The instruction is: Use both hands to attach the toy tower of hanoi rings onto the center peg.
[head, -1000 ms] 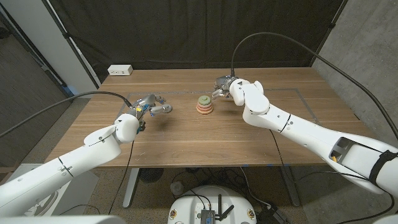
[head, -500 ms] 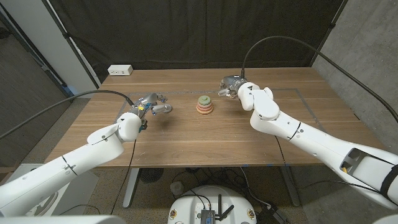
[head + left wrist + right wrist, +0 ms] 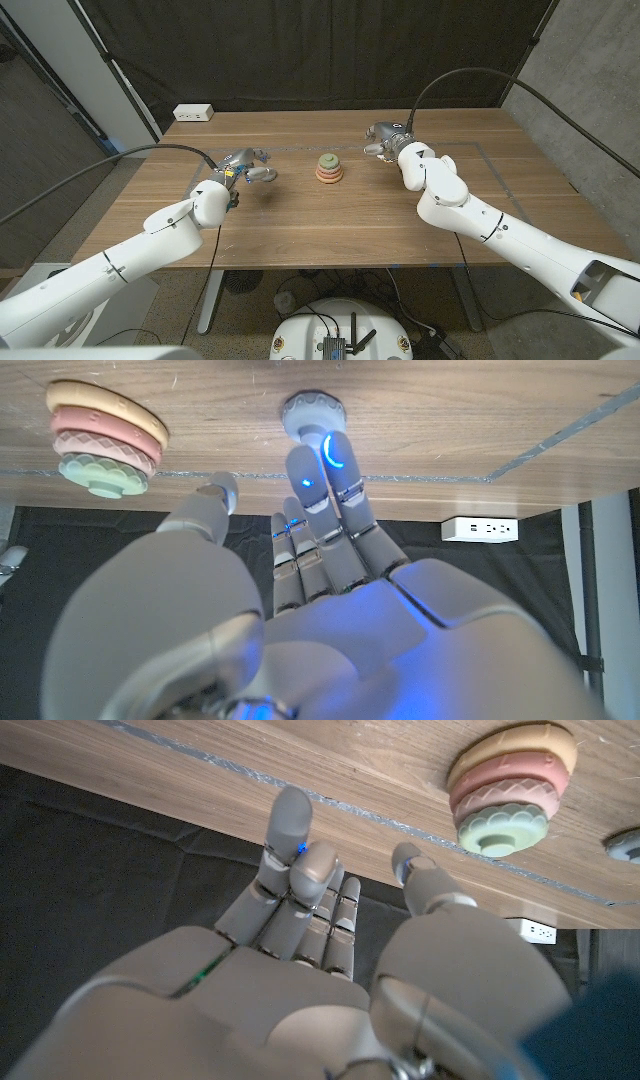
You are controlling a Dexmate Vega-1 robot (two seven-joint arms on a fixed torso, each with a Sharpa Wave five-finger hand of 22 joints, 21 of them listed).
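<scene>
1. Four rings sit stacked on the center peg [image 3: 328,168] near the middle of the surface [image 3: 330,230]: a yellowish one lowest, two pink ones on it, a green scalloped one uppermost, all lying level as far as I can tell.
2. One more piece, a small pale grey ring [image 3: 313,412], lies on the surface on the stack's left, just beyond my left hand's fingertips [image 3: 335,452]. Whether they touch it I cannot say.
3. My left hand [image 3: 244,168] holds nothing; its fingers are extended and close together, thumb set apart.
4. My right hand [image 3: 385,137] is also empty, fingers loosely apart and partly curled, hovering on the stack's right, a little farther back.
5. The relation that matters: the grey ring lies between my left hand and the stack, so the left hand is plainly the nearer one. The right would have to cross over the peg to reach it.
6. My judgement: the grey ring is the last to go on, lifted by the left hand and carried toward the peg's upright axis, then lowered flat.
7. A white power strip [image 3: 193,113] sits at the far left corner, well clear of all this.
</scene>
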